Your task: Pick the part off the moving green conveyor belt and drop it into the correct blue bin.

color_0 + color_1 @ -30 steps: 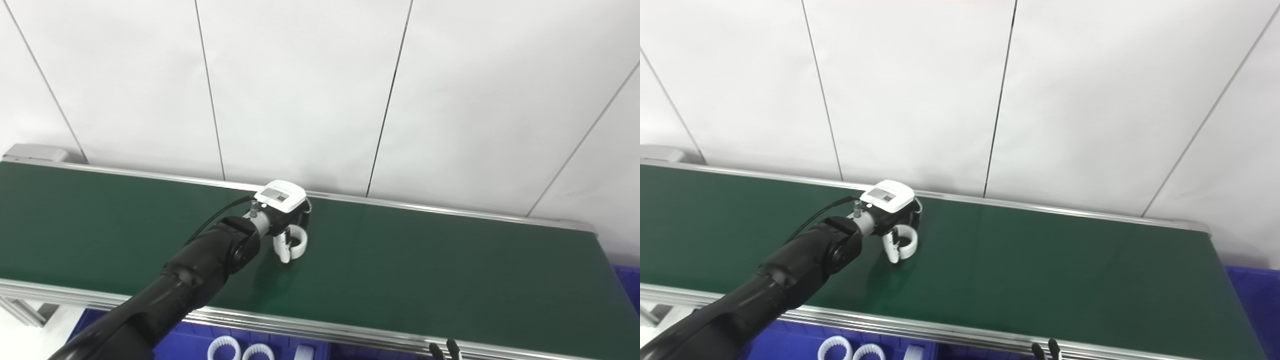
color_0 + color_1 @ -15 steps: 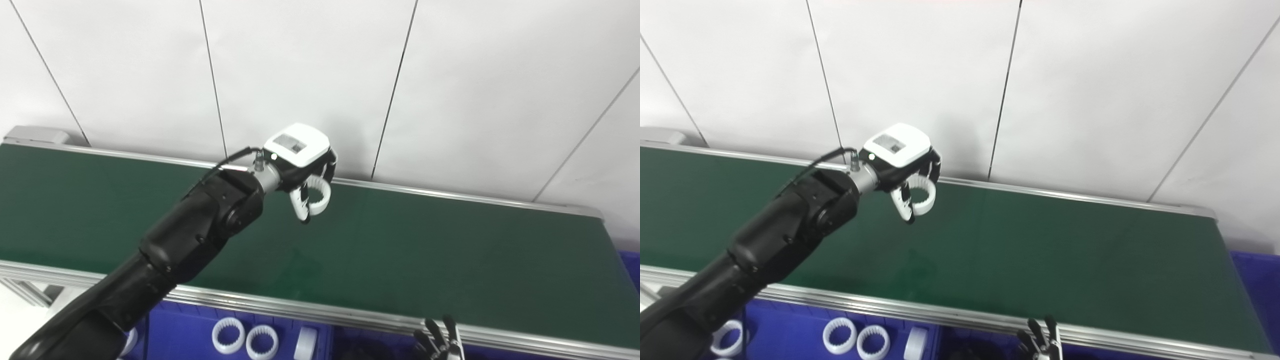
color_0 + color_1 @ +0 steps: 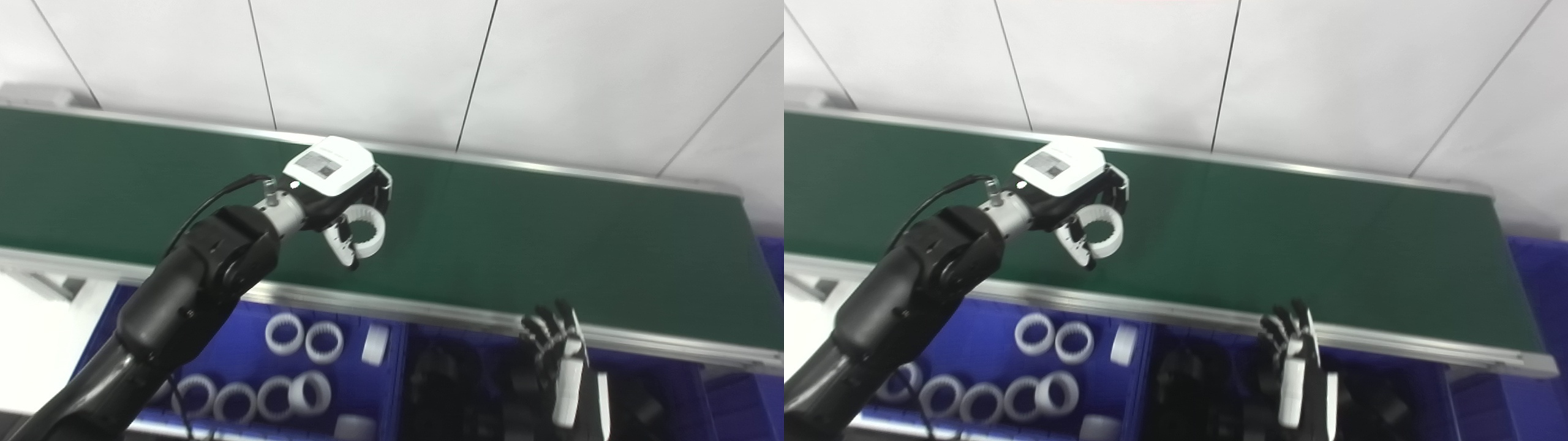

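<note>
While the green conveyor belt (image 3: 551,233) runs from left to right across the middle of the scene, a white toothed ring (image 3: 366,231) is held above its near half by the left hand (image 3: 343,196). The ring is gripped between the fingers (image 3: 383,187) on its far side and the thumb (image 3: 340,245) on its near side, and its hole is turned toward the cameras. The ring is raised clear of the belt surface, a little on the far side of the belt's near metal rail (image 3: 429,312). The black left arm (image 3: 202,288) is seen to rise from the lower left corner, crossing over the blue bin (image 3: 245,334) at near left. White rings (image 3: 284,334) of the same kind are contained in that bin, some lying flat and some tilted or on edge. A second blue bin (image 3: 1482,398) is placed to the right of the first, and dark parts (image 3: 441,380) are piled in it; their exact shape cannot be told. The right hand (image 3: 554,349) is held over this second bin, just on the near side of the rail, with its fingers spread apart and pointing away, and nothing is held in it. White wall panels (image 3: 367,61) are seen behind the belt.
</note>
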Motion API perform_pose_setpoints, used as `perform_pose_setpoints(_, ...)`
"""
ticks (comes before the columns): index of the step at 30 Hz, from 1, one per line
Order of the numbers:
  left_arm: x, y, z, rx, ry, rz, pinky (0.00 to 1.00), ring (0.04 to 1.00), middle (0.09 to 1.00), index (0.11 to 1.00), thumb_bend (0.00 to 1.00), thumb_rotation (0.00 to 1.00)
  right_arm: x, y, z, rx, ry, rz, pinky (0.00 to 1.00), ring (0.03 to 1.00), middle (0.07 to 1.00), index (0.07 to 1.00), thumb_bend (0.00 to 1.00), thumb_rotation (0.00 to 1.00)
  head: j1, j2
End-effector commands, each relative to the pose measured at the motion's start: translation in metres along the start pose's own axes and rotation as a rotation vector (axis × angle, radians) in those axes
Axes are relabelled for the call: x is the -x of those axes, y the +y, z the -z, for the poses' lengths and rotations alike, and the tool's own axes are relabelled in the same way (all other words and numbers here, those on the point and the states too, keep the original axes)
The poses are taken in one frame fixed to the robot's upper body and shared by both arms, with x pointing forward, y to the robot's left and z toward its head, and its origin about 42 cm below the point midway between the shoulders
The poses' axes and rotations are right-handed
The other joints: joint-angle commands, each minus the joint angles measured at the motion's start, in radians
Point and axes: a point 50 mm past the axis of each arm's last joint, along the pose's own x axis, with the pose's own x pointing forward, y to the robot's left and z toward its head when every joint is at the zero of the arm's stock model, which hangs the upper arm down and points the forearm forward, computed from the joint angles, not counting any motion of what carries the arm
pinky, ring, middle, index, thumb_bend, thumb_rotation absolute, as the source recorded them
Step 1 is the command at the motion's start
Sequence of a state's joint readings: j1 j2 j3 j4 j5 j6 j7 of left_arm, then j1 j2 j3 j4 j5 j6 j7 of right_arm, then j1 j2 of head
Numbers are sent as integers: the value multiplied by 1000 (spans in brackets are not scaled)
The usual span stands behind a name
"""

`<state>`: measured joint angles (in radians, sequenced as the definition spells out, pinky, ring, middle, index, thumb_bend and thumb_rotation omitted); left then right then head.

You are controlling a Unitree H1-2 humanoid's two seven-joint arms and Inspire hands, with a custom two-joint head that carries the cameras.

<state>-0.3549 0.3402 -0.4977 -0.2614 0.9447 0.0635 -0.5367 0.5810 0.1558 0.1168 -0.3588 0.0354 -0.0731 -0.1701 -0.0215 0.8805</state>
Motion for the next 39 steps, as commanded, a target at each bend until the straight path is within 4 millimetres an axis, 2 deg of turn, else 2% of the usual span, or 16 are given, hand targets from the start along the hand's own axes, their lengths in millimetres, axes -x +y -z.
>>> perform_pose_setpoints(1,14,7,-3,-10,15,-31,555,451,480,490,521,0,-2,1,-12,-3,-32,-24,769,817,868,933,795,927,5,10)
perform_pose_setpoints(4,41,-20,-17,24,52,33,555,457,453,526,516,0,-4,0,-16,-13,-31,-29,758,810,871,934,804,917,8,19)
perform_pose_setpoints(9,64,-44,-32,62,79,71,550,449,467,509,519,0,-5,-2,-17,-11,-29,-36,761,818,876,940,819,912,16,20)
perform_pose_setpoints(14,73,-67,-42,81,94,103,492,389,476,489,525,0,-6,-1,-17,-14,-31,-39,756,808,870,944,819,909,3,17)
perform_pose_setpoints(20,69,-81,-48,66,95,149,526,389,477,489,526,0,-4,2,-16,-17,-30,-36,764,821,876,946,823,907,-9,13)
perform_pose_setpoints(22,69,-83,-48,75,92,152,536,417,479,490,525,0,-3,2,-15,-17,-31,-35,765,824,878,946,821,908,-11,11)
perform_pose_setpoints(23,69,-84,-48,83,91,150,555,472,473,506,523,0,-3,2,-16,-17,-31,-34,766,825,878,946,821,908,-12,11)
perform_pose_setpoints(24,69,-85,-48,88,91,149,592,566,589,501,521,49,-3,3,-16,-18,-32,-33,767,826,879,946,819,908,-13,11)
perform_pose_setpoints(25,70,-88,-47,79,86,148,604,599,629,499,520,65,-2,3,-16,-16,-31,-32,767,826,879,946,818,908,-14,10)
perform_pose_setpoints(26,71,-90,-47,72,82,147,681,710,750,688,740,288,-2,2,-15,-15,-31,-31,767,826,878,943,821,910,-14,10)
perform_pose_setpoints(27,72,-93,-47,51,75,139,708,748,791,752,814,365,-2,3,-16,-15,-31,-31,767,825,878,942,822,910,-13,10)
perform_pose_setpoints(28,73,-94,-48,37,69,133,802,849,897,855,906,455,-2,3,-16,-15,-32,-31,766,823,878,939,820,909,-13,11)
perform_pose_setpoints(29,74,-95,-49,31,65,123,825,874,923,881,929,478,-2,3,-16,-16,-32,-30,766,822,878,938,820,909,-14,12)
perform_pose_setpoints(30,74,-95,-50,27,63,116,922,943,975,930,971,495,-2,3,-16,-16,-33,-30,768,820,874,934,822,909,-14,12)
perform_pose_setpoints(32,75,-95,-51,28,61,108,982,973,996,952,988,498,-2,4,-16,-14,-35,-34,767,821,873,938,814,918,-16,13)
perform_pose_setpoints(39,76,-96,-50,34,63,100,1000,984,1000,980,1000,512,-3,5,-15,-15,-33,-26,763,821,867,929,819,911,-22,9)
